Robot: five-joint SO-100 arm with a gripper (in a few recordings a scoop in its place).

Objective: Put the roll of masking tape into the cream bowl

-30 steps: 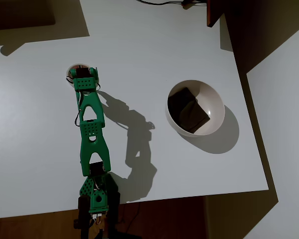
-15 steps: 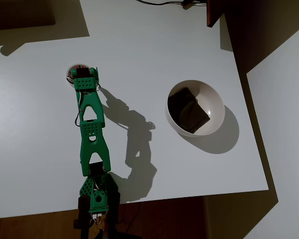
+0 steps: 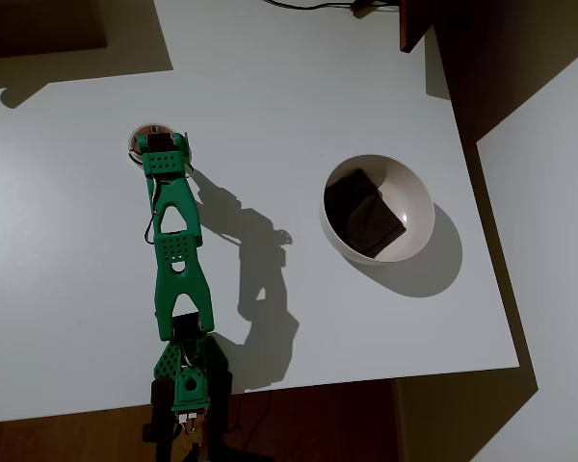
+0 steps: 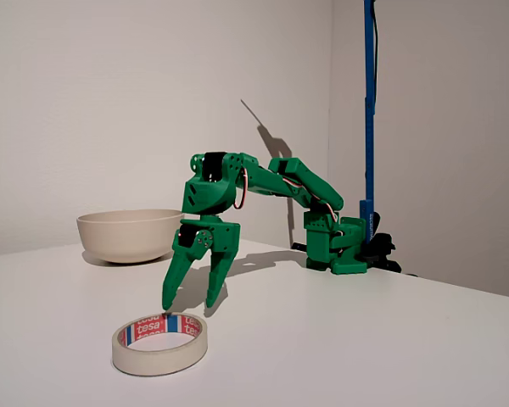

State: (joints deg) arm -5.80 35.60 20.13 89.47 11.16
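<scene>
In the fixed view, the roll of masking tape (image 4: 160,343) lies on the table (image 4: 339,348), nearest the camera. The gripper (image 4: 187,305) hangs just behind it, the cream bowl (image 4: 129,236) farther back left.

A white worktop (image 3: 299,87) carries the scene, its surface plain and matte, with hard dark shadows falling across it in the overhead view. Beyond its top edge, a black cable (image 3: 308,6) runs along, and a reddish-brown wooden piece (image 3: 414,24) stands at the upper right corner. In the fixed view a blue vertical pole (image 4: 370,110) rises behind the worktop's far end, against a bare pale wall (image 4: 110,102).
</scene>
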